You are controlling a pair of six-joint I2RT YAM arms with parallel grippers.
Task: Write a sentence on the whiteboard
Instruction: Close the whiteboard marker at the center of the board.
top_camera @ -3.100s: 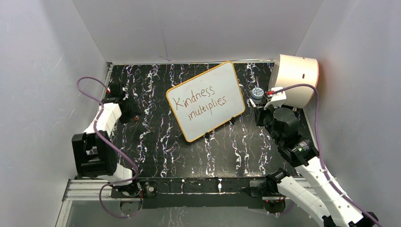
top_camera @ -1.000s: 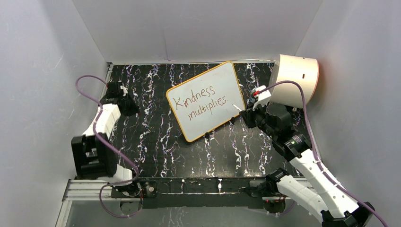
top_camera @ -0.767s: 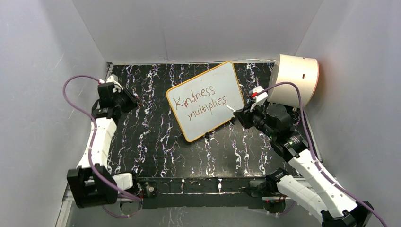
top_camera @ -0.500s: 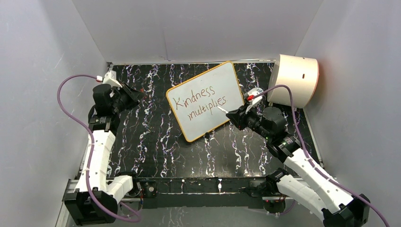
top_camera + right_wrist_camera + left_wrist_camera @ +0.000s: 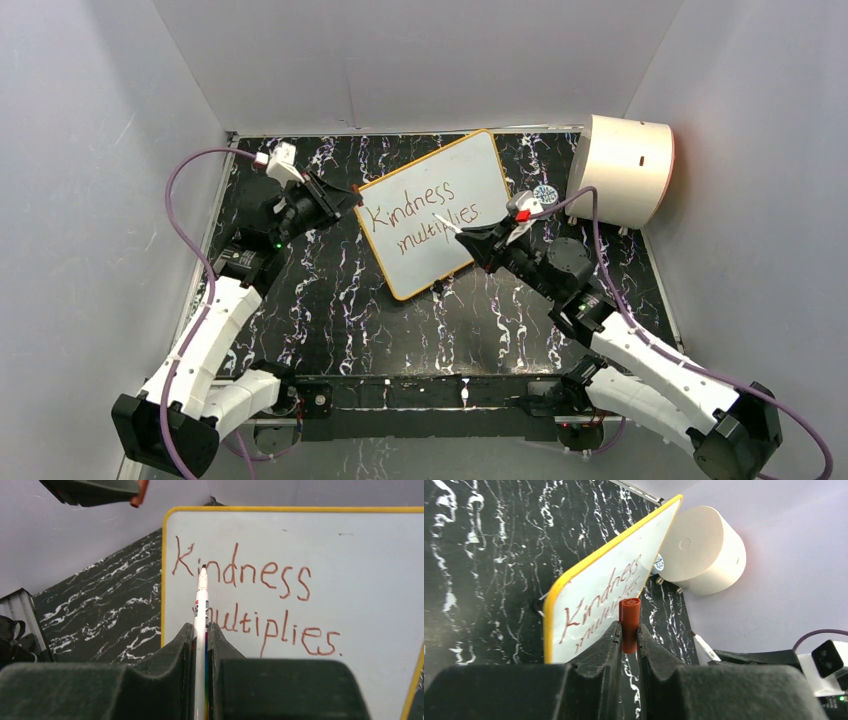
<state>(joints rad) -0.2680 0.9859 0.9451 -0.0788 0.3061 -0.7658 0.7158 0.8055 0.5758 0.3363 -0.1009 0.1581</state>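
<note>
The whiteboard lies tilted on the black mat, orange-yellow rim all round. The sentence reads "Kindness multiplies." in dark red, two slanted lines. My right gripper is shut on a white marker, whose dark tip points toward the "K" end of the top line; whether it touches the board I cannot tell. From above, the marker hangs over the board's middle. My left gripper is shut on a red marker cap and hovers by the board's left corner.
A cream half-cylinder drum stands at the back right, with a small round patterned object beside it. The black marbled mat covers the table. White walls close in the left, back and right sides.
My left arm has swung from the far left up to the board's left corner with the cap. My right gripper has moved left over the board with the marker.
</note>
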